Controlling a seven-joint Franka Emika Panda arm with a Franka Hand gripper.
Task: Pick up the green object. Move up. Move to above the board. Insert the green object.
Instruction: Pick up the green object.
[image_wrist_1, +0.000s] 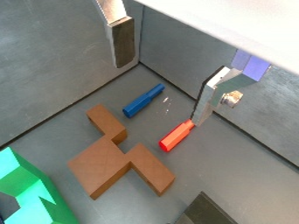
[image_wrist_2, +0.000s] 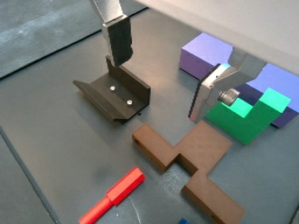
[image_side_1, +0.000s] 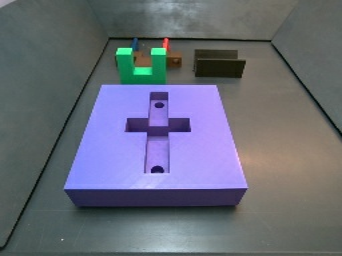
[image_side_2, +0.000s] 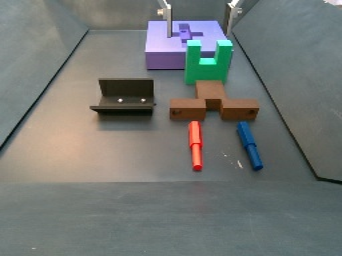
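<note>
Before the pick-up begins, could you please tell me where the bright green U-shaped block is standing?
In a side view the bright green U-shaped plastic block stands on the floor between the purple-blue slab board and the brown cross-shaped block; the open gripper is above the floor, holding nothing.

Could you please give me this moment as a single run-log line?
phase: pre-grasp | gripper: open, empty, above floor | green object: on floor, beside board | cross recess: empty

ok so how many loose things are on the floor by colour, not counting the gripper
Green: 1, the bright green U-shaped plastic block
Purple-blue: 1, the large flat board with a cross-shaped recess
Brown: 1, the flat stepped brown piece
Red: 1, the thin red peg
Blue: 1, the thin blue peg
Dark: 1, the L-shaped fixture
Total: 6
The gripper hangs open above the floor, holding nothing.
</note>
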